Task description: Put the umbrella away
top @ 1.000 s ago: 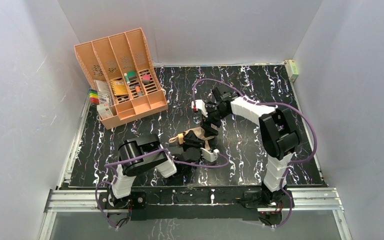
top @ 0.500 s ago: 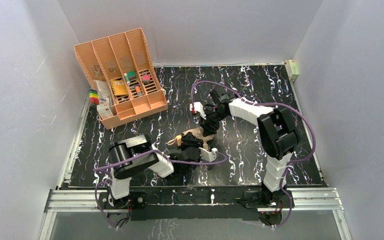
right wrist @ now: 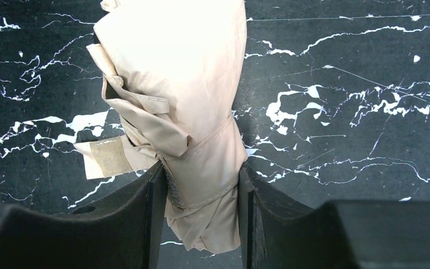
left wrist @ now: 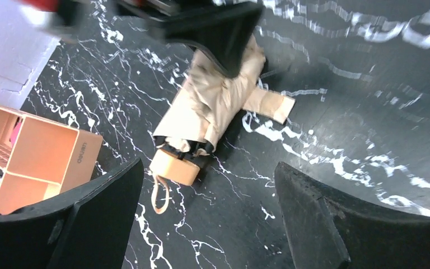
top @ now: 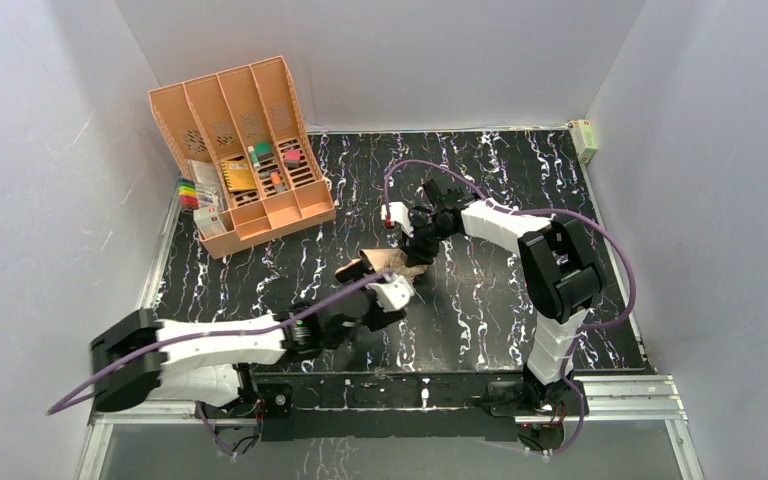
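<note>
Look: umbrella [left wrist: 213, 106], folded, pale peach-beige fabric in loose creased folds; dark frame shows at the mouth of the fabric; blocky tan handle [left wrist: 179, 166] with a thin wrist loop [left wrist: 159, 196]; strap tab [right wrist: 109, 157] hanging loose to one side.
Place: flat on the black veined table [top: 520, 180], mid-table between the two arms, well apart from the orange organizer [top: 245, 150].
Right gripper [right wrist: 201, 210]: jaws clamped on the fabric body near its far, non-handle end.
Left gripper [left wrist: 208, 168]: jaws wide apart, just short of the handle, touching nothing.
Change since a second ago: left arm was folded upright by its base with jaws part-closed at the umbrella; now it stretches low, elbow far out left, jaws let go. Right jaws have narrowed onto the fabric. Umbrella has shifted slightly farther from the bases.
Axis: long axis roughly left–right in the top view, slightly skewed; handle end toward the left, organizer side.
</note>
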Available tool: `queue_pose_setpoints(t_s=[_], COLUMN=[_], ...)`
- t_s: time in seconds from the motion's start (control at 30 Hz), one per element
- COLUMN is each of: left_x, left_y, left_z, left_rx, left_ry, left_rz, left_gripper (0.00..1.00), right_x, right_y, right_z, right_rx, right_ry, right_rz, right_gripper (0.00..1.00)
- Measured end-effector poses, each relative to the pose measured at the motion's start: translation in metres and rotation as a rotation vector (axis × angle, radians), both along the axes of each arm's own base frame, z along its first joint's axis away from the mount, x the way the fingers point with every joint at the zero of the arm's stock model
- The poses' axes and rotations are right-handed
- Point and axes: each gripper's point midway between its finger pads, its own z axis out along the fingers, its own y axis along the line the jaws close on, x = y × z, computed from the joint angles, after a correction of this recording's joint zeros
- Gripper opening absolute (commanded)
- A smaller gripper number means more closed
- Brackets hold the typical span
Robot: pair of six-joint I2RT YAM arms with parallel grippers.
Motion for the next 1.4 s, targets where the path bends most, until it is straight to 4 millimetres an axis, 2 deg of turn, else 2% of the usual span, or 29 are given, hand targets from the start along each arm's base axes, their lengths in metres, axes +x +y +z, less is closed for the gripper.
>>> queue_pose_setpoints(t_s=[0.1, 0.2, 0.23, 0.27, 0.3, 0.37, 0.43, 0.53, 0.6, 0.63, 0.83, 1.17, 1.3, 1.4], left_x=[-0.005, 0.015, 0.036, 0.048, 0.054, 0.067, 0.088, 0.097, 0.108, 0.107, 0.095, 0.091, 0.089, 0.087], left_y=[0.012, 0.037, 0.061, 0.072, 0.074, 0.062, 0.047, 0.037, 0.026, 0.022, 0.016, -0.006, -0.009, -0.007], left_z=[0.038, 0.065, 0.063, 0.052, 0.038, 0.029, 0.022, 0.02, 0.01, -0.001, -0.036, -0.057, -0.069, -0.076], left_rx=[-0.183, -0.35, -0.396, -0.408, -0.403, -0.417, -0.456, -0.484, -0.501, -0.508, -0.513, -0.475, -0.451, -0.438], left_ry=[0.044, 0.096, 0.146, 0.209, 0.294, 0.421, 0.553, 0.619, 0.691, 0.75, 0.892, 0.973, 1.003, 1.02], left_rz=[0.001, 0.049, 0.107, 0.119, 0.102, 0.024, -0.076, -0.147, -0.195, -0.222, -0.25, -0.282, -0.277, -0.272], left_gripper=[0.86, 0.88, 0.88, 0.88, 0.88, 0.88, 0.88, 0.88, 0.87, 0.87, 0.86, 0.83, 0.8, 0.74], right_x=[0.001, 0.002, 0.003, 0.004, 0.005, 0.004, 0.003, 0.003, 0.004, 0.004, 0.005, 0.004, 0.004, 0.004], right_y=[-0.001, -0.002, -0.002, -0.003, -0.004, -0.004, -0.004, -0.004, -0.003, -0.003, -0.003, -0.003, -0.003, -0.003], right_z=[0.0, 0.0, 0.001, 0.001, 0.001, 0.001, 0.001, 0.002, 0.002, 0.003, 0.003, 0.003, 0.002, 0.003], right_rx=[0.0, 0.006, 0.007, 0.007, 0.011, 0.015, 0.016, 0.017, 0.015, 0.014, 0.012, 0.017, 0.018, 0.02], right_ry=[-0.018, -0.045, -0.058, -0.074, -0.092, -0.119, -0.141, -0.155, -0.163, -0.166, -0.178, -0.19, -0.193, -0.196], right_rz=[-0.001, -0.001, -0.003, -0.006, -0.008, -0.006, 0.0, 0.003, 0.005, 0.004, 0.001, -0.002, -0.002, -0.002], right_gripper=[0.36, 0.36, 0.36, 0.36, 0.36, 0.36, 0.36, 0.36, 0.36, 0.36, 0.37, 0.37, 0.37, 0.37])
